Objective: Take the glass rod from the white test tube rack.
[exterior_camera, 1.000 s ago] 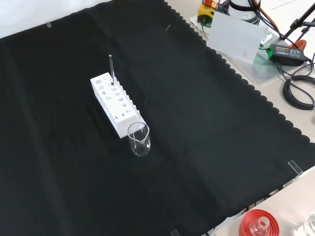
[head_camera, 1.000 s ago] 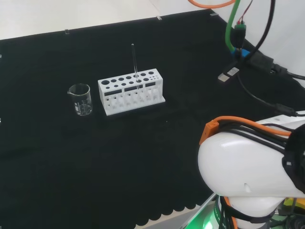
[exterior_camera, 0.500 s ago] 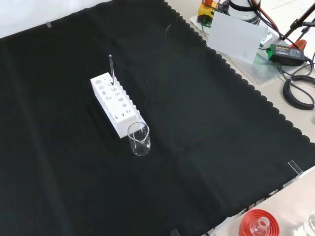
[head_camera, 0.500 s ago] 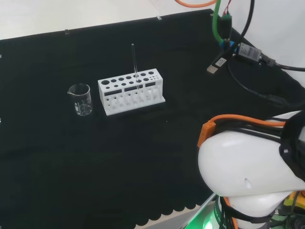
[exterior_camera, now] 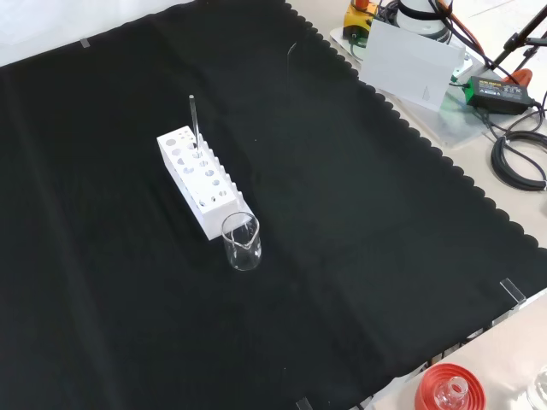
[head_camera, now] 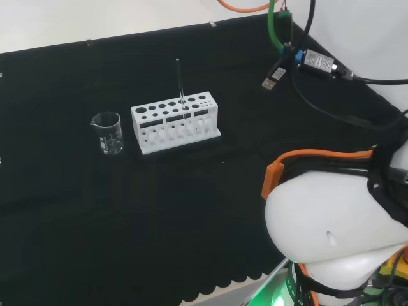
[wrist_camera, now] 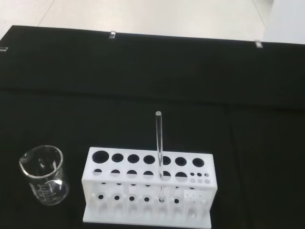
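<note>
A white test tube rack point(head_camera: 174, 122) with rows of round holes stands on the black cloth, left of centre in the head view. A clear glass rod point(head_camera: 180, 85) stands nearly upright in one of its holes, rising well above the rack. The front view shows the rack point(exterior_camera: 202, 178) running away from the camera, with the rod point(exterior_camera: 194, 120) near its far end. From the wrist view the rack point(wrist_camera: 148, 188) and the rod point(wrist_camera: 159, 146) are seen from some distance.
A small clear beaker point(head_camera: 108, 132) stands just left of the rack in the head view, and in front of it in the front view point(exterior_camera: 241, 242). The arm's white link point(head_camera: 335, 233) and cables point(head_camera: 319, 64) take up the head view's right. A red ribbed stand point(exterior_camera: 449, 389) sits off the cloth.
In the head view the arm's white link has grown larger and the cables and plug above it have swung left and up. Rack, rod and beaker have stayed put.
</note>
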`<state>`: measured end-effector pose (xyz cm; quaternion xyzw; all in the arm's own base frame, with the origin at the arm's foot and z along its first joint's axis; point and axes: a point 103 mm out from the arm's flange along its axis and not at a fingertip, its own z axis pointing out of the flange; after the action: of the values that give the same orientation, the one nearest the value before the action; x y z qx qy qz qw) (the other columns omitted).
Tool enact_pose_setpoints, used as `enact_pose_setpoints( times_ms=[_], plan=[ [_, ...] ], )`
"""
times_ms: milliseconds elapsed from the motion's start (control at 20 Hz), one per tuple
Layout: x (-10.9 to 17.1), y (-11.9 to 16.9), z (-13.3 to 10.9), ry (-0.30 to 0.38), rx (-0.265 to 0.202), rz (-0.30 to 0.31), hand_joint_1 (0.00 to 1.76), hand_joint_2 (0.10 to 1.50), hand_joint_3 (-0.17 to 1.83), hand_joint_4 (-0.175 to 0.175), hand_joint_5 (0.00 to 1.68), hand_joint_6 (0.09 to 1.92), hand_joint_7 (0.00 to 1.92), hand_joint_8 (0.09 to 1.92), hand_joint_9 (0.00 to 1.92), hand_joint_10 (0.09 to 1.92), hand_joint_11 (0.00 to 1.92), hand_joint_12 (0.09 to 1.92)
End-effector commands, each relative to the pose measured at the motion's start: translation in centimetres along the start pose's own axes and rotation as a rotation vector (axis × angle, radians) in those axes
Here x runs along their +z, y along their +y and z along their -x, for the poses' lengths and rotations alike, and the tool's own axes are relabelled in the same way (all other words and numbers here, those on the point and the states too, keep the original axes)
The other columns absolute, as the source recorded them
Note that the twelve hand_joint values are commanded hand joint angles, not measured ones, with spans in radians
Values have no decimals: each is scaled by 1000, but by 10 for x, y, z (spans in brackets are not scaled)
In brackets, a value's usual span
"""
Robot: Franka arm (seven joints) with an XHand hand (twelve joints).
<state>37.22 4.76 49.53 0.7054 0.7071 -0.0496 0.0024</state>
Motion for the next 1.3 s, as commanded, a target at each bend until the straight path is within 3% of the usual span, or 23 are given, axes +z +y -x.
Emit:
enact_pose_setpoints(
  times_ms=[50,1300],
  plan=[
    [15,30,-8,4,-34,-6,600,704,563,-22,313,87,196,849,401,950,377,1439],
    [113,101,6,35,-102,-153,600,700,570,-31,356,109,294,871,475,935,432,1412]
  ],
)
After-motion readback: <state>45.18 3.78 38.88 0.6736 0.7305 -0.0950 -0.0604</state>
